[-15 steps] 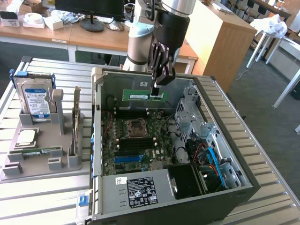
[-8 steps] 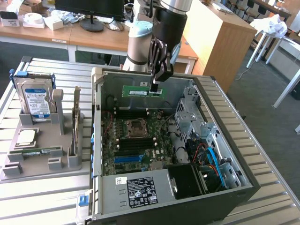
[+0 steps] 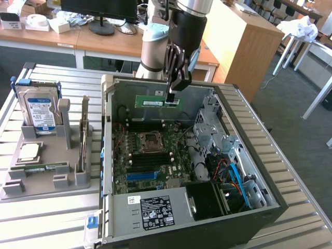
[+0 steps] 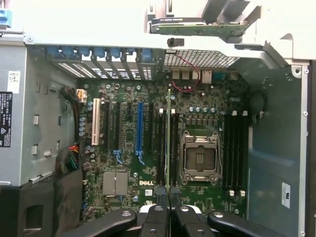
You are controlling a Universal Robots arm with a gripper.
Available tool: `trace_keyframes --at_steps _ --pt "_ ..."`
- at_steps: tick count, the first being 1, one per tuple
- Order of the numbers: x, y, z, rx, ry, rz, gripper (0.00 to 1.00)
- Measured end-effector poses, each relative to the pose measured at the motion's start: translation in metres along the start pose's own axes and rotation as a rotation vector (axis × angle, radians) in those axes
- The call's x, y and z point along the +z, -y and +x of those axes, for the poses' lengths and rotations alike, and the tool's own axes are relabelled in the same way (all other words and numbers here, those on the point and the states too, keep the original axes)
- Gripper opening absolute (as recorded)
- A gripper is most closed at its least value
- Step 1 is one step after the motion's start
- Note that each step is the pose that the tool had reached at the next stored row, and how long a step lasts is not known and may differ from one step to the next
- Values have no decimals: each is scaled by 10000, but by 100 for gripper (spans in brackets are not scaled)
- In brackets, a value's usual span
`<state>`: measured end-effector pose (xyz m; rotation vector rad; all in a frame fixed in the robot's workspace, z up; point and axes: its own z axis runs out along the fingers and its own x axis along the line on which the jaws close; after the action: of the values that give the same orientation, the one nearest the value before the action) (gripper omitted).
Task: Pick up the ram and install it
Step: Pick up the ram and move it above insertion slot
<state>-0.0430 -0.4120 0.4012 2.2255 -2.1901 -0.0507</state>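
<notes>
The computer case [image 3: 270,205] lies open on top, leaving free room above the motherboard [image 3: 124,161], where the hand [image 3: 171,96] grips the ram [image 3: 150,101], hemmed in by the drive cage [image 3: 207,124] and cables [image 3: 234,176] at the exterior view's right and the power supply [image 3: 124,212].

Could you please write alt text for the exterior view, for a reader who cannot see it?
A robot arm's gripper holds the ram, a thin green stick, above the motherboard of an open computer case lying on a slatted metal table. On the exterior view's left, a grey holder carries a hard drive and a processor chip.
</notes>
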Motion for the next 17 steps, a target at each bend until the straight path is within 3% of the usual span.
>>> trace_keyframes --at_steps 8,17 --pt "86 3 1 -1 45 2 12" --pt "183 7 2 -3 56 1 12"
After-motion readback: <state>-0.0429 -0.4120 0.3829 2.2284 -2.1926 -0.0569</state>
